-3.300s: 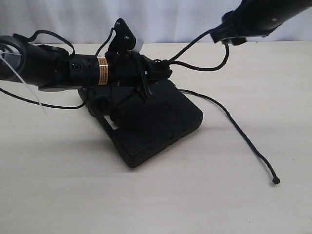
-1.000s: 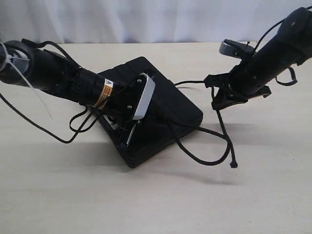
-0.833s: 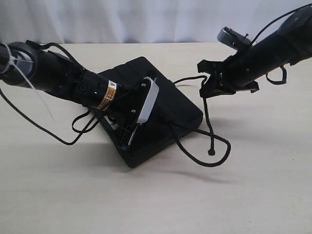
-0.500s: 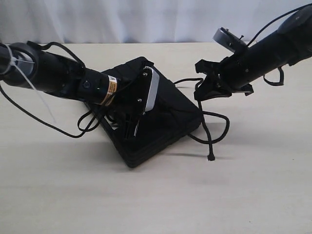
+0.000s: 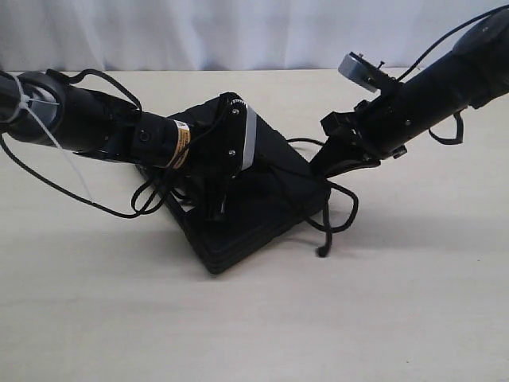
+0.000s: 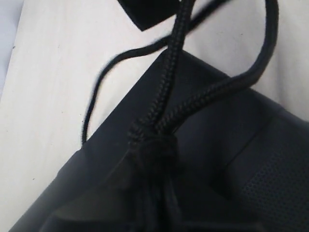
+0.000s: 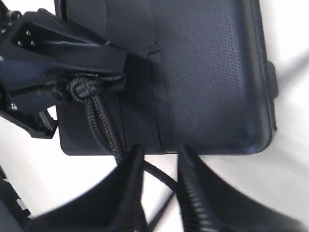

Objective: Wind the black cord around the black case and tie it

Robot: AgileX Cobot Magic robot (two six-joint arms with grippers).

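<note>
The black case [image 5: 266, 203] lies flat at mid-table. My left gripper [image 5: 215, 207] reaches over its top and is shut on the black cord [image 5: 347, 208]. In the left wrist view two braided strands of the cord [image 6: 169, 82] run out from a knot at the left gripper [image 6: 154, 162], above the case lid [image 6: 251, 159]. My right gripper [image 5: 320, 165] hovers at the case's right edge. Its fingers [image 7: 190, 188] stand apart, the right gripper [image 7: 160, 154] open, with a cord strand [image 7: 104, 125] crossing beyond the gap. The cord's end [image 5: 320, 253] droops beside the case [image 7: 207, 72].
The beige table [image 5: 238, 326] stretches around the case, with a white backdrop [image 5: 238, 32] behind. The left arm's smooth cable [image 5: 143, 203] loops down beside the case's left side. A white tie [image 5: 48, 131] hangs from the left arm.
My right gripper has swung left and down to the case's right edge, pulling the cord loop in against the case. The left gripper has moved down a little, still holding the cord.
</note>
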